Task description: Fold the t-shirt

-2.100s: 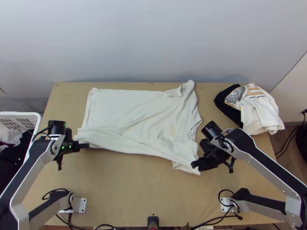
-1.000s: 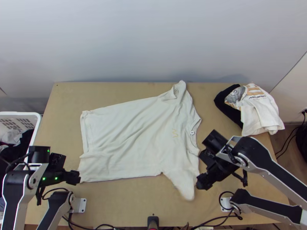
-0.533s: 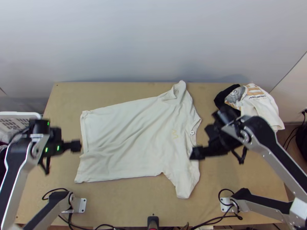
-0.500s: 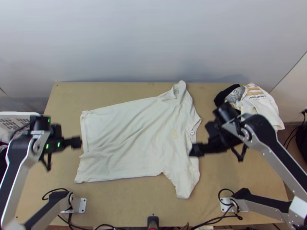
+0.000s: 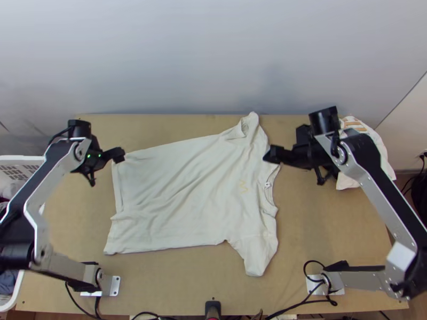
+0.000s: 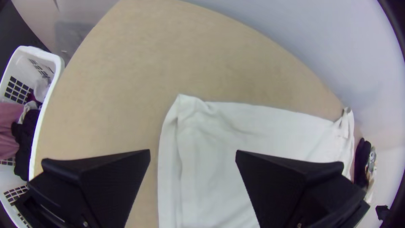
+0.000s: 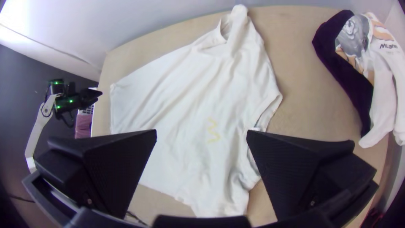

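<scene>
The white t-shirt [image 5: 181, 197] lies spread on the table with some wrinkles, its collar toward the right and its hem at the left. At the hem's far corner is my left gripper [image 5: 119, 154], above the cloth. My right gripper [image 5: 270, 154] is over the shirt's far shoulder, between the far sleeve and the collar. In the left wrist view, my left gripper [image 6: 193, 154] stands open, with the hem corner of the shirt [image 6: 211, 139] beyond its fingers. Likewise open, my right gripper [image 7: 201, 133] has the chest of the shirt [image 7: 202, 101] in view between its fingers.
Another garment, black and white with orange print [image 5: 368, 149], lies bunched at the table's far right, partly behind the right arm. A white basket of clothes [image 6: 46, 105] stands beyond the left edge. The wall [image 5: 213, 58] rises behind the table [image 5: 176, 282].
Both arms have moved toward the table's far side, away from the near part of the shirt. Earlier the near side of the shirt was drawn nearer and laid flat; it has since kept still.
</scene>
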You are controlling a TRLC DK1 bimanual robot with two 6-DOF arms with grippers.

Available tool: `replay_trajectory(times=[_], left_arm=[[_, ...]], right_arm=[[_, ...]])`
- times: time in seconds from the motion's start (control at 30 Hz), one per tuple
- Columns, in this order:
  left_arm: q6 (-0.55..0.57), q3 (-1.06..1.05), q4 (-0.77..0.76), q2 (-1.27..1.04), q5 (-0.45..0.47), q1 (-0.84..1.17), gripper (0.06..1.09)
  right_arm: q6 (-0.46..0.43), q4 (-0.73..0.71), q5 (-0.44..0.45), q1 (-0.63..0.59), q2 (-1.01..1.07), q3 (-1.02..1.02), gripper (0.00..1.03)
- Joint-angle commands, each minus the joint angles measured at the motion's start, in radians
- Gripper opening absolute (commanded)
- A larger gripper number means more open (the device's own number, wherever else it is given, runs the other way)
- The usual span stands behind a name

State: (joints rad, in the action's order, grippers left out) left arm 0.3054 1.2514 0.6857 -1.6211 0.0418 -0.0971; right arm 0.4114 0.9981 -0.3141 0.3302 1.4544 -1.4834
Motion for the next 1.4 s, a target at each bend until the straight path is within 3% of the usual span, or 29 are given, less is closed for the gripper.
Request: replay_trajectory(times=[0.0, 0.23, 0.5, 0.57, 0.73, 0.8, 1.0, 1.03, 1.37], left_arm=[[0.026, 0.126, -0.060, -0.198, -0.025, 0.004, 1.04], [0.054, 0.186, -0.041, -0.306, -0.042, 0.028, 1.03], [0.055, 0.189, -0.025, -0.350, -0.080, 0.054, 1.03], [0.061, 0.187, -0.021, -0.347, -0.086, 0.060, 0.94], [0.066, 0.186, -0.017, -0.352, -0.089, 0.060, 0.90], [0.066, 0.183, -0.017, -0.347, -0.114, 0.060, 0.75], [0.037, 0.157, -0.086, -0.306, -0.207, 0.060, 0.15], [0.024, 0.148, -0.103, -0.298, -0.224, 0.060, 0.10], [0.023, 0.140, -0.101, -0.266, -0.226, 0.060, 0.10]], right_arm=[[0.001, -0.141, 0.098, -0.031, 0.127, -0.015, 0.99], [0.003, -0.199, 0.214, -0.048, 0.274, -0.138, 0.99], [-0.016, -0.246, 0.257, -0.054, 0.425, -0.262, 0.99], [-0.016, -0.246, 0.257, -0.046, 0.462, -0.287, 0.99], [-0.037, -0.246, 0.257, 0.000, 0.549, -0.328, 0.93], [-0.043, -0.245, 0.257, 0.021, 0.586, -0.365, 0.93], [-0.048, -0.245, 0.257, 0.089, 0.704, -0.485, 0.93], [-0.054, -0.246, 0.257, 0.098, 0.722, -0.499, 0.93], [-0.083, -0.245, 0.279, 0.121, 0.957, -0.699, 0.93]])
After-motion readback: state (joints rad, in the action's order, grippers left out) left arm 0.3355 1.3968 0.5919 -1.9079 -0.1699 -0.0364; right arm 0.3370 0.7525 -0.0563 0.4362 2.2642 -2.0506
